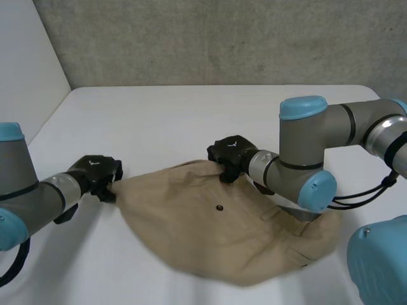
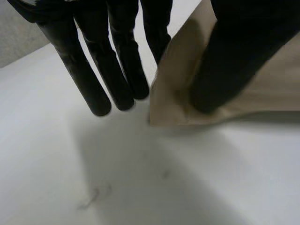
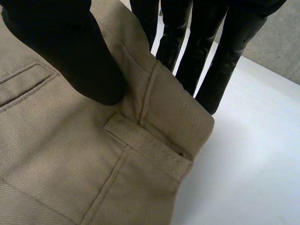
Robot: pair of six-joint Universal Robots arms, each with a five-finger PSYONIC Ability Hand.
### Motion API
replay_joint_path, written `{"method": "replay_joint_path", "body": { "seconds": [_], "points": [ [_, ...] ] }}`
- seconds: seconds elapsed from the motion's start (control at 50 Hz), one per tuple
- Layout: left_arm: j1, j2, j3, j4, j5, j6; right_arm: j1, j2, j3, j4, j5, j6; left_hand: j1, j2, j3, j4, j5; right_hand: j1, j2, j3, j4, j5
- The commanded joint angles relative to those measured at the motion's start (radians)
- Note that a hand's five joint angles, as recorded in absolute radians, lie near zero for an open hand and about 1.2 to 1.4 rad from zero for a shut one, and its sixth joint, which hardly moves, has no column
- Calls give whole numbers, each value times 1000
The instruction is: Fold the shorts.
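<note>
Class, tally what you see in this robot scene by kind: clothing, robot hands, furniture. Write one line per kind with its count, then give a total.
clothing: 1, the tan shorts
robot hands: 2, the left hand and the right hand
furniture: 1, the white table
total: 4

**Inspector:** What is being lost in the head view?

**Assistant:** The right arm [image 1: 299,165] is covering the shorts [image 1: 210,235] right of centre and is running off the right edge. The dark dot [image 1: 219,208] at centre is reading too small to identify.

**Inspector:** And the wrist views?

**Assistant:** The left hand [image 2: 234,56] is masking cloth under its thumb. The waistband [image 3: 173,117] is screening part of the right hand [image 3: 56,51], namely some of its fingers [image 3: 220,70].
</note>
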Motion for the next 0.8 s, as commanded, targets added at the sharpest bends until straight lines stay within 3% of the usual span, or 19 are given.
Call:
{"method": "replay_joint_path", "body": {
  "seconds": [0.02,0.12,0.2,0.22,0.3,0.38,0.58,0.8],
  "points": [
    [-21,-26,125,14,-10,13,-3,-37,-72,-70,69,-10,413,424,443,440,465,436,231,244,240,274],
    [-82,-15,275,91,-60,4,-4,-162,-66,-307,189,-71,413,424,443,440,465,436,231,244,240,274],
    [-153,5,405,236,-194,-8,-4,-260,-60,-485,258,-159,413,424,443,440,465,436,231,244,240,274],
    [-183,25,448,317,-259,-11,-4,-276,-60,-516,266,-177,413,424,443,440,465,436,231,244,240,274],
    [-235,115,494,561,-376,-11,-9,-356,-60,-667,281,-233,413,424,443,440,465,436,231,244,240,274],
    [-263,202,492,722,-403,-11,-10,-422,-57,-736,276,-234,413,424,443,440,465,436,231,244,240,274],
    [-317,241,381,688,-409,-10,-10,-502,66,-738,249,-234,413,424,443,440,465,436,231,244,240,274],
    [-321,218,7,606,-410,-11,-10,-483,454,-687,195,-249,413,424,443,440,465,436,231,244,240,274]
  ]
}}
